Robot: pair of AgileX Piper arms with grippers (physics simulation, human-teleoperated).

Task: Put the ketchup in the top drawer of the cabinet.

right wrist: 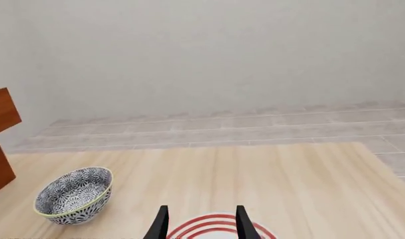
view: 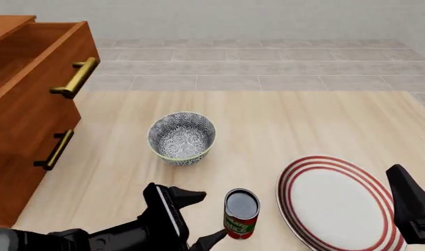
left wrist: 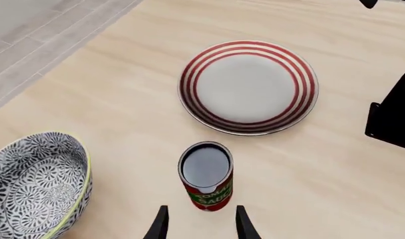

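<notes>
Items counted on the table (view: 303, 120): one ketchup (view: 241, 214) can; one grey patterned bowl (view: 182, 137); one red-striped plate (view: 337, 201). One cabinet (view: 24, 146) was recorded, with two drawer fronts seen, the top drawer (view: 38, 78) among them, and two brass handles. Two grippers were noted: left gripper (view: 198, 217), right gripper (right wrist: 200, 224).

Light wood-grain table (view: 282, 120) carries 3 loose items plus cabinet (view: 20, 151) at its edge. Ketchup (left wrist: 207, 177) is stood upright on it, just ahead of L fingertips (left wrist: 160, 219), centred on the gap. Red-ringed plate (left wrist: 248, 87) is laid flat further ahead. Patterned bowl (left wrist: 36, 181) is set off to 1 side.
</notes>
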